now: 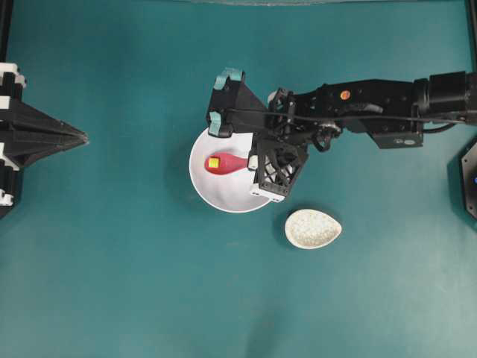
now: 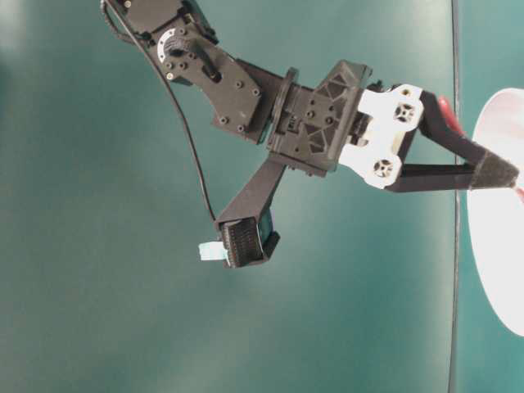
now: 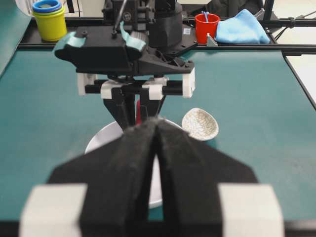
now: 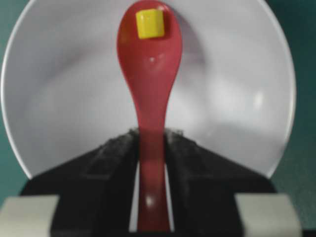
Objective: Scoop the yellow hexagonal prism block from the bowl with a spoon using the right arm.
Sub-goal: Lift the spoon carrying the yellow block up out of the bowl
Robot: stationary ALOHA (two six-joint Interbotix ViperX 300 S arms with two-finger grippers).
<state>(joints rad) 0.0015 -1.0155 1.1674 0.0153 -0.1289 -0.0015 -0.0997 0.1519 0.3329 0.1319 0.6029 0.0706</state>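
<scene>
Stretching under everything is the teal surface (image 1: 112, 261), the biggest thing in view. Next in size is the right arm (image 1: 373, 108), black with teal tape patches, reaching in from the right side of the overhead view to hang over the bowl. The left arm sits parked at the far left edge, and the left gripper (image 3: 157, 148) has its fingers pressed together with nothing between them.

The white bowl (image 1: 201, 183) lies near the middle of the surface, partly hidden under the right arm. A small speckled egg-shaped dish (image 1: 313, 228) sits just beside it, apart from it.

The right gripper (image 4: 152, 148) has its fingers clamped on the handle of the red spoon (image 4: 150, 74). The scoop end points across the inside of the bowl.

The yellow hexagonal prism block (image 4: 150, 23) sits on the spoon, close to the very tip of the scoop. It looks already caught, so the job seems nearly done.

What could go wrong: the block is tiny and rides near the front lip. If the spoon tips forward or jerks on the way up, the block may slide off and drop back into the bowl. The handle is glossy, so it may also twist in the grip.
</scene>
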